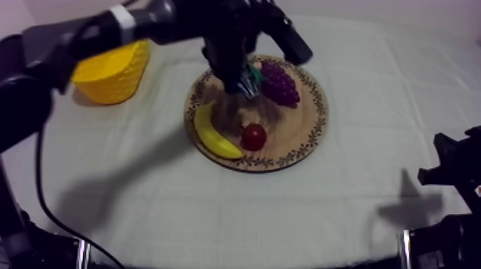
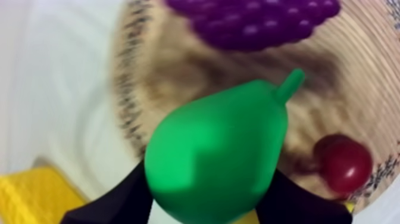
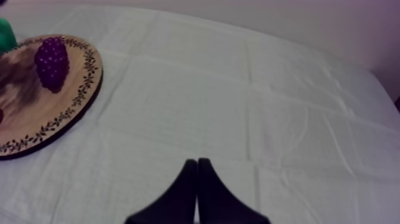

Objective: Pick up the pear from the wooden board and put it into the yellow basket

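The green pear [image 2: 220, 161] sits between the black fingers [image 2: 113, 202] of my left gripper [image 2: 209, 176], which is shut on it. From above, my left gripper [image 1: 243, 86] hangs over the back left part of the round wooden board [image 1: 297, 136], with a bit of the pear [image 1: 253, 74] showing beside it. The pear looks slightly raised off the wood. The yellow basket [image 1: 114, 71] stands left of the board. My right gripper [image 3: 196, 167] is shut on nothing, low at the table's right side [image 1: 444, 172].
On the board lie a bunch of grapes [image 1: 279, 82], a banana [image 1: 215, 136] and a small red fruit [image 1: 253, 136]. The grapes [image 2: 256, 21] and the red fruit [image 2: 345, 167] are close to the held pear. White cloth spreads between board and right arm.
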You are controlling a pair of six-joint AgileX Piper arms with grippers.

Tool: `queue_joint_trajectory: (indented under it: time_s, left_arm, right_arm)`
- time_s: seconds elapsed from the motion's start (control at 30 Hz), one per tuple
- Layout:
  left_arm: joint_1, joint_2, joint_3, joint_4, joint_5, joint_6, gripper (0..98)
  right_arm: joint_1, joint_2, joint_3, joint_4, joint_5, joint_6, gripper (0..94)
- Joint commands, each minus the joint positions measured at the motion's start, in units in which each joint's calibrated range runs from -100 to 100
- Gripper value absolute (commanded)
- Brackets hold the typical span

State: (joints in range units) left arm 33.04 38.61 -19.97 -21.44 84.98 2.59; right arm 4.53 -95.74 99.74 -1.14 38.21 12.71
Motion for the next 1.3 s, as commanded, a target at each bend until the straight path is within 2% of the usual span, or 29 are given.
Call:
queue_joint_trajectory:
  time_s: [0.0,0.23,0.5,0.67,0.9,1.13,1.27]
  left_arm:
    - [-1.2,-9.4,2.6,-1.19,0.8,0.2,47.4]
    - [-7.8,-22.4,9.5,-2.48,0.0,-0.1,48.9]
    - [-17.2,-28.3,20.2,-2.34,-6.4,-1.0,50.2]
    - [-21.4,-28.0,26.0,-2.24,-11.1,-0.8,50.9]
    - [-24.8,-24.4,30.3,-1.86,-16.5,-0.3,52.6]
    - [-26.0,-17.3,24.7,-1.15,-17.7,-1.1,53.8]
    - [-26.9,-11.9,21.0,-0.07,-18.8,-1.7,54.3]
  right_arm:
    - [0.0,0.0,0.0,0.0,0.0,0.0,0.3]
    - [0.0,0.0,0.0,0.0,0.0,0.0,0.3]
    - [0.0,0.0,0.0,0.0,0.0,0.0,0.3]
    - [0.0,0.0,0.0,0.0,0.0,0.0,0.3]
    - [0.0,0.0,0.0,0.0,0.0,0.0,0.3]
    - [0.0,0.0,0.0,0.0,0.0,0.0,0.3]
    - [0.0,0.0,0.0,0.0,0.0,0.0,0.3]
